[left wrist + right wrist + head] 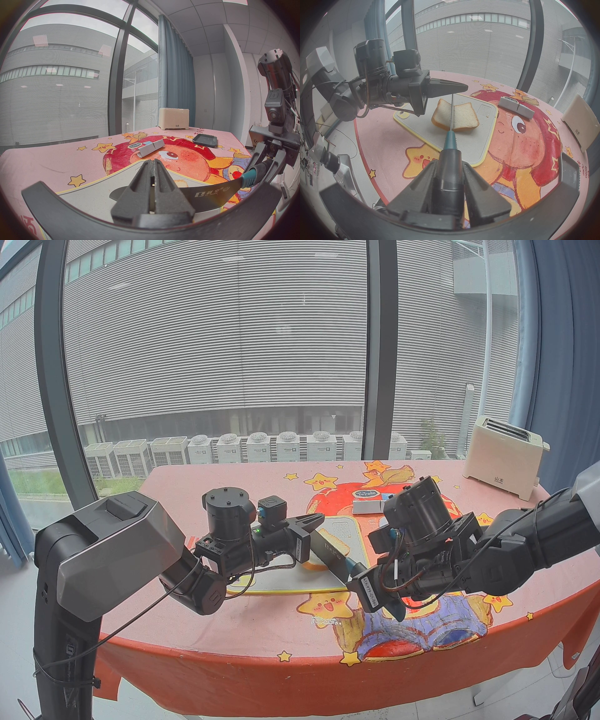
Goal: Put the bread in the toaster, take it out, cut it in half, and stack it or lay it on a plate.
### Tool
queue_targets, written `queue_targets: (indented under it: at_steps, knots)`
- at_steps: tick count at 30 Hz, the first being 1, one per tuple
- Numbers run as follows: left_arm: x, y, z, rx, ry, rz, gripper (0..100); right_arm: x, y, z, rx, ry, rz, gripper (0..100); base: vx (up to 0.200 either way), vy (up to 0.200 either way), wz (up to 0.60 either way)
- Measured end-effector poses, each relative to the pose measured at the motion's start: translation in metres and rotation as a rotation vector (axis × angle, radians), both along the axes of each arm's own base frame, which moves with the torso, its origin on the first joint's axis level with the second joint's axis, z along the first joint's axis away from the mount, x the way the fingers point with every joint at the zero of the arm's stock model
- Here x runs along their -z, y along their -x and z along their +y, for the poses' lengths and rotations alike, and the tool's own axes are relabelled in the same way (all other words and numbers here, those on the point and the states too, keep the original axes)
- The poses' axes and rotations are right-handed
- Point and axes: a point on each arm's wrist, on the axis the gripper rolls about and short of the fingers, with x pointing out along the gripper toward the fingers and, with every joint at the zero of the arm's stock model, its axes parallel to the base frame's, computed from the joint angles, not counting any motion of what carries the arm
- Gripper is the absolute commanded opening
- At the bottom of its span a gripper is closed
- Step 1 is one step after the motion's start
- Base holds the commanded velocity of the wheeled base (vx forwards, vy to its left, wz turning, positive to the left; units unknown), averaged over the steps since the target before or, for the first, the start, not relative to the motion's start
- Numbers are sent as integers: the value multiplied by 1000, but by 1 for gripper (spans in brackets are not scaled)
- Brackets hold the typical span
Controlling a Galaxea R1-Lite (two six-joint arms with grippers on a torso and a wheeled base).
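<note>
A slice of bread [464,116] lies flat on the pale cutting board [475,143] in the middle of the table. My right gripper [451,184] is shut on the knife's dark and teal handle. The knife blade [452,107] stands edge-down across the middle of the slice. In the head view the bread [334,543] shows between both arms, with my right gripper [365,587] at its near right. My left gripper [312,524] hangs shut and holding nothing just above the bread's left side. The knife blade [203,195] crosses beneath my left gripper [153,178].
The cream toaster [505,455] stands at the table's far right corner. A dark square plate [205,140] sits between toaster and board. A small grey box [369,505] lies just behind the board. The table's front edge [312,662] is near my right arm.
</note>
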Motion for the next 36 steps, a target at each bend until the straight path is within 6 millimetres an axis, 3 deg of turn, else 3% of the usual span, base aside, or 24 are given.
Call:
queue_targets:
  at_steps: [36]
  knots:
    - [-4, 2, 4, -7, -2, 4, 0, -9, 3, -3, 0, -12, -19, 0, 0, 0, 0]
